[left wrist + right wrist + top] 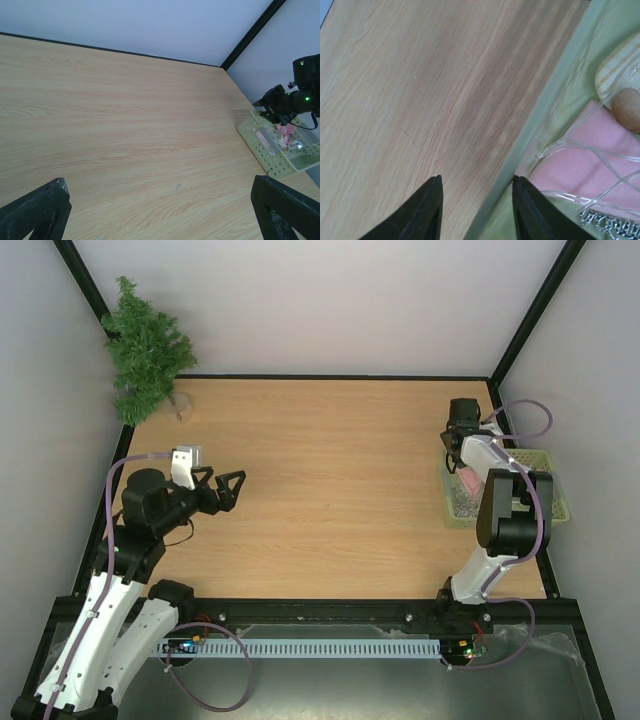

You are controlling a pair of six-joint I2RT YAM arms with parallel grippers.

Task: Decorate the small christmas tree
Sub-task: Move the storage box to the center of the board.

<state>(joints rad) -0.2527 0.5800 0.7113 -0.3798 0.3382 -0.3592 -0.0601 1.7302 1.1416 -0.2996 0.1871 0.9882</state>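
Far-left corner: bushy green small christmas tree (pixel 148 352), bare.
Right gripper (pixel 476 182): half-open over pale-green plastic basket (pixel 262 147), empty.
Left gripper (pixel 228 490): wide, empty.

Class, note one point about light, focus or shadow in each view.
Top external view: soft, even light, sharp throughout, little shadow beside the bushy dark-green miniature fir tree. Left wrist view: light wooden table grain crisp, pale green perforated plastic basket slightly soft. Right wrist view: basket contents fairly sharp; the black fingertips are silhouettes.
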